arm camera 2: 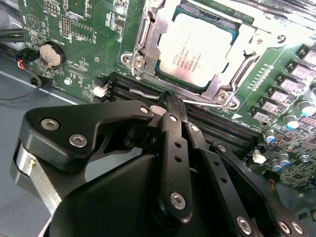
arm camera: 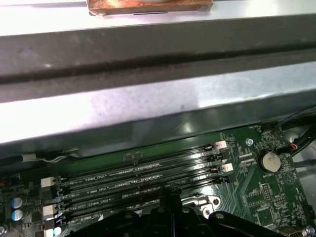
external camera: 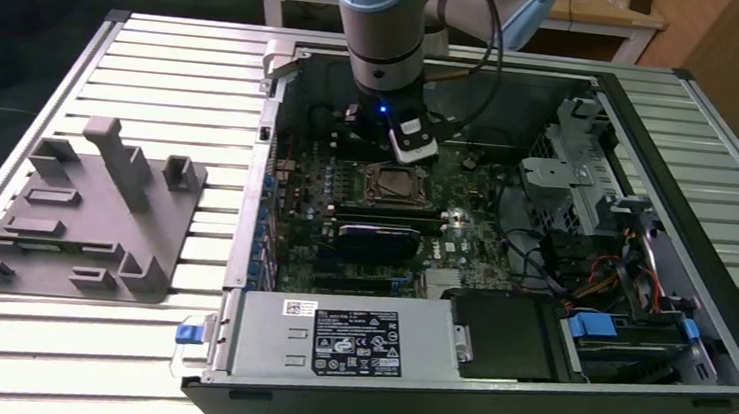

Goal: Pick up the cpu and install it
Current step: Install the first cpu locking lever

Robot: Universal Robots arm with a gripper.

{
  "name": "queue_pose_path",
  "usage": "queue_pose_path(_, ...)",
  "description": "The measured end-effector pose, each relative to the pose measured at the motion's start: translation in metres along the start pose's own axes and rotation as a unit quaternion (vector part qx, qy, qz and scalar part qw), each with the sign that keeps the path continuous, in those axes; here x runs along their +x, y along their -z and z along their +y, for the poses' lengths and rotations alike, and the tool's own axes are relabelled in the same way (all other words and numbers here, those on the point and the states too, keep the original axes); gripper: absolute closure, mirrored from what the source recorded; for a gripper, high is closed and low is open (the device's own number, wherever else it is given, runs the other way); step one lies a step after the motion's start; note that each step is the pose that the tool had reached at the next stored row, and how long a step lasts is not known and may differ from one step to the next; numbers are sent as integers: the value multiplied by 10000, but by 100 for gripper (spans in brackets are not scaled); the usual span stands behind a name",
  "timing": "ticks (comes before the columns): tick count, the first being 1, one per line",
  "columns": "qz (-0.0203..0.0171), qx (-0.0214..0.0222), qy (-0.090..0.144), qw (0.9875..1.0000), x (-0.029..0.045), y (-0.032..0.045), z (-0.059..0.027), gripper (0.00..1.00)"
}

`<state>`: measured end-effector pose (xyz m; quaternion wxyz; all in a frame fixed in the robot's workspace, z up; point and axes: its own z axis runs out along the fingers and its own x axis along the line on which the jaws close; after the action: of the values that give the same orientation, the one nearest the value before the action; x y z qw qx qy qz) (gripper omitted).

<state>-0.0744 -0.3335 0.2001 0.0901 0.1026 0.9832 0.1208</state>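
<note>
tool [arm camera 2: 170, 101] closed, empty, beside seated cpu [arm camera 2: 197, 49]

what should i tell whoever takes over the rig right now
Gripper: shut, holding nothing, tips low over the memory slots beside the socket.
Cpu: already seated in the socket on the motherboard, shiny top up, metal frame around it.
Tray: on the table at the exterior view's left, no cpu on it.
Done: cpu picked up and placed in the socket.
Left: cannot tell whether the socket lever is locked; check that.
</note>
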Motion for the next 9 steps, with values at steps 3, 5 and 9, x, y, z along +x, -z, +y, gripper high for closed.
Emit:
queue_pose_path(3,1,0,3,10000,0,0,0,89)
queue_pose_path(5,1,-2,4,10000,0,0,0,89)
queue_pose_path(9,17,-31,45,10000,0,-1,1,89)
